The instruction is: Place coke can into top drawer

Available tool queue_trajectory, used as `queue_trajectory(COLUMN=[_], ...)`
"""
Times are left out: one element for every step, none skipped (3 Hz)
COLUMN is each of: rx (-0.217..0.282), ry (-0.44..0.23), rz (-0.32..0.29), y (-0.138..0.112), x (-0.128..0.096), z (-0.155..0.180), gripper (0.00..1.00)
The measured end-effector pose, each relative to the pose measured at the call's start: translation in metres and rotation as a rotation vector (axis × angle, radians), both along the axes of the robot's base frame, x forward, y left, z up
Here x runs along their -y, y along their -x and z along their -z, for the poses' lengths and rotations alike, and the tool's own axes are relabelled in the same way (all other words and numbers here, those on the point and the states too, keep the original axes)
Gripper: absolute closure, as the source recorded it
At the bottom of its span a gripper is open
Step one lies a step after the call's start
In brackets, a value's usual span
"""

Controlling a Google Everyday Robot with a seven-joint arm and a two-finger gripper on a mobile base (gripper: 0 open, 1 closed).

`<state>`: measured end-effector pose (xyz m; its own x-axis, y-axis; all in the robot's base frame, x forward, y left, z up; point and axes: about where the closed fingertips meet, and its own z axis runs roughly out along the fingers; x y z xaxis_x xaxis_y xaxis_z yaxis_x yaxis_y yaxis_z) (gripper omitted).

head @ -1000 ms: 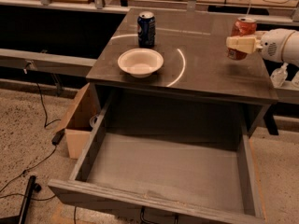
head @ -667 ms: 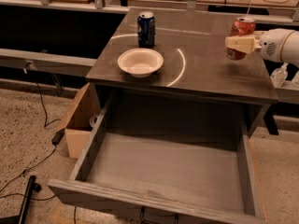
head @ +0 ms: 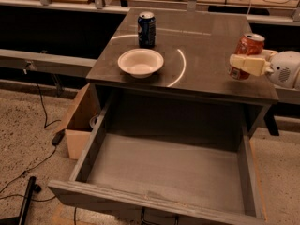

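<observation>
Reaching in from the right, the gripper point(head: 240, 63) pinches the coke can point(head: 250, 44) between its cream fingers over the right side of the dark cabinet top point(head: 211, 34) — the can leans slightly, and whether its base touches the surface cannot be told. Below, the top drawer point(head: 161, 170) is pulled fully out, well apart from the can. A cardboard box point(head: 78, 123) stands on the floor against the cabinet's left side, while a white bowl point(head: 140, 62) sits near the top's front-left edge, just in front of a dark blue soda can point(head: 146, 29).

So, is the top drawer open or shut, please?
Open: the top drawer is pulled out, floor visible. The gripper grips the coke can at right.
</observation>
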<state>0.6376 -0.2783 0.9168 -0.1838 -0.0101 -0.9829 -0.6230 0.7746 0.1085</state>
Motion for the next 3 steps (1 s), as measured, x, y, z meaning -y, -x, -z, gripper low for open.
queue_trajectory(rx=[0.040,0.064,0.061], ry=[-0.047,-0.084,-0.085], rz=[-0.072,-0.179,-0.218], y=[0.041,0.068,0.075], x=[-0.017,-0.029,-0.037], z=[-0.002,-0.004,-0.004], gripper=[1.00,1.00,1.00])
